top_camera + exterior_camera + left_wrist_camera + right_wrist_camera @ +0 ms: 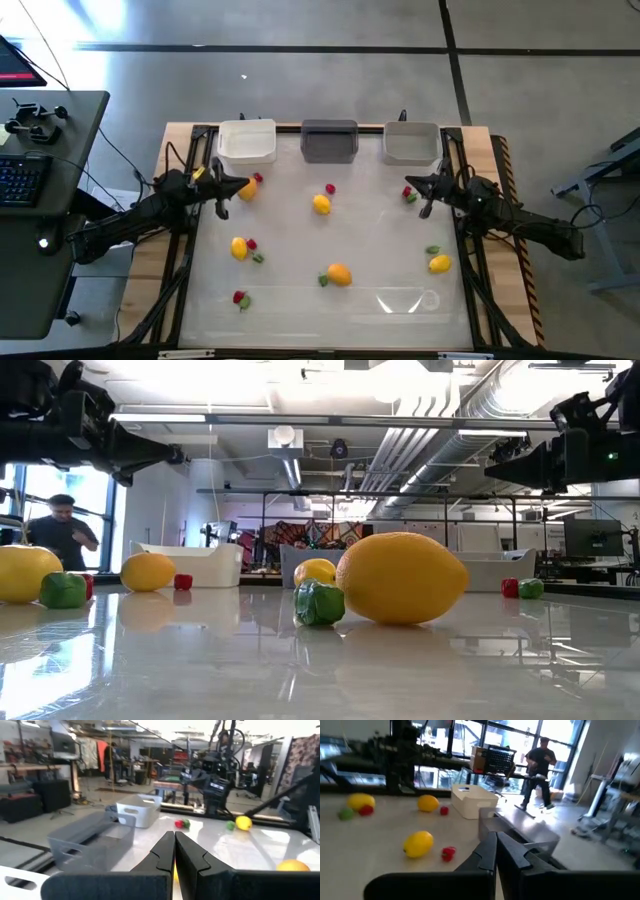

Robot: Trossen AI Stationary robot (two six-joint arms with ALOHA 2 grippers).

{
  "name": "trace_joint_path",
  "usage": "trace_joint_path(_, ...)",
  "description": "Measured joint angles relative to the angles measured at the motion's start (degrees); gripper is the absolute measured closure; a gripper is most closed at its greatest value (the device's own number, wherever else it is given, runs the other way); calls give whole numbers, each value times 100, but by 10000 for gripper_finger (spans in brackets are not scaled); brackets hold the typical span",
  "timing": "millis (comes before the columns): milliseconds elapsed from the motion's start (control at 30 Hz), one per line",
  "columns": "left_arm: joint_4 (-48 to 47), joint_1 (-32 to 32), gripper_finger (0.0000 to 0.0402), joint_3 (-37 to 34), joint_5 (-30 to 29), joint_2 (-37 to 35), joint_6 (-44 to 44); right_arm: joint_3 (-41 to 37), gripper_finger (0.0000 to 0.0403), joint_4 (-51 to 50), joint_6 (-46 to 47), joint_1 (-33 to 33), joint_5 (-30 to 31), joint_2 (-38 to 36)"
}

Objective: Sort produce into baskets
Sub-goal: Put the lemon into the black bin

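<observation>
Three baskets stand in a row along the far edge of the desk (300, 300): a white basket (247, 142) on the left, a dark grey basket (329, 141) in the middle and a light grey basket (411, 144) on the right, none of which shows any produce inside from above. The left gripper (222, 190) hangs just in front of the white basket with its jaws together and holding nothing; an orange fruit (247, 189) and a red berry (258, 178) lie right beside its tip. The right gripper (425, 192) hangs in front of the light grey basket, jaws likewise pressed together and empty, with a red berry and green bit (410, 195) just beside it. The rest of the produce is scattered over the open desk: a lemon (321, 204) with a red berry (330, 188) near the middle, a yellow fruit (238, 248) with small red and green bits on the left, an orange fruit (339, 274) with a green bit (319, 603) touching it at the front, a yellow fruit (439, 263) on the right, and a berry (240, 298) at the front left. Nothing lies between either gripper and its nearest basket. A person (538, 772) stands in the room beyond the desk.
</observation>
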Motion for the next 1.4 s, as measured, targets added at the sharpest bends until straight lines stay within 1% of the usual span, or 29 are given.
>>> trace_joint_path(67,-9,0,401,0,5,0,7,-1,402,43,159,0,-1,0)
trace_joint_path(133,-38,-2,401,0,7,0,8,-1,402,163,130,0,-2,0)
trace_joint_path(333,-42,0,401,0,8,0,-14,1,402,941,300,0,-12,39)
trace_joint_path(467,-122,-13,401,0,17,0,-274,3,402,973,704,2,-86,338)
trace_joint_path(633,-223,-13,401,0,15,0,-151,5,402,1215,1172,53,29,1025)
trace_joint_path(800,-214,-15,401,0,13,0,-123,8,402,1843,1037,325,26,1751)
trace_joint_path(900,16,-15,401,0,13,0,-119,70,402,2069,1062,478,28,2168)
trace_joint_path(1100,273,-15,401,0,13,0,434,641,402,1917,1031,907,38,3148)
trace_joint_path(1233,273,-15,401,0,13,0,465,1075,401,1906,1019,1269,264,3950)
trace_joint_path(1300,273,-15,401,0,13,0,459,1291,393,1915,1016,1446,342,4394)
trace_joint_path(1400,273,-15,401,0,13,0,443,1634,367,1913,1018,1691,442,5100)
